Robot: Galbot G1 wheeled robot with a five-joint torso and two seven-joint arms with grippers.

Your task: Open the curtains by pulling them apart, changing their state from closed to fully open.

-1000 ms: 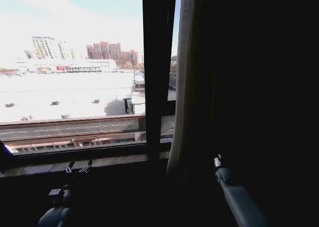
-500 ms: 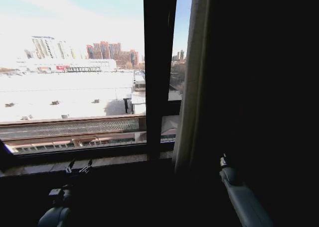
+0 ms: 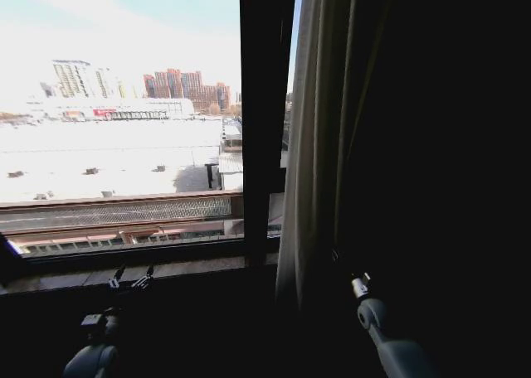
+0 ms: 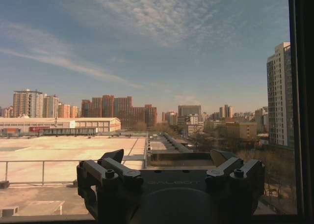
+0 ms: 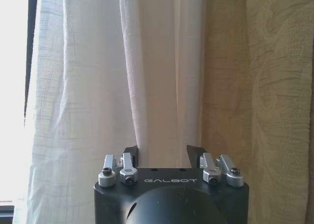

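The curtains (image 3: 319, 146) hang bunched at the right of the window, a pale pleated strip beside dark folds. In the right wrist view the sheer white curtains (image 5: 88, 86) fill the area ahead, and my right gripper (image 5: 164, 155) is half open in front of them, with no fabric pinched between its black fingertips (image 5: 131, 154). My right arm (image 3: 390, 345) reaches up into the dark folds at the lower right. My left gripper (image 3: 131, 277) rests low by the window sill, open, with nothing between its fingers (image 4: 117, 157).
A black window frame bar (image 3: 265, 104) stands just left of the curtain edge. The sill (image 3: 191, 266) runs below the bare glass on the left. A heavier beige drape (image 5: 274, 86) hangs beside the sheer fabric.
My right arm moved right and then back left and a little lower; the curtain's lit edge followed it, swinging right and then back towards the frame bar. The left arm has stayed still.
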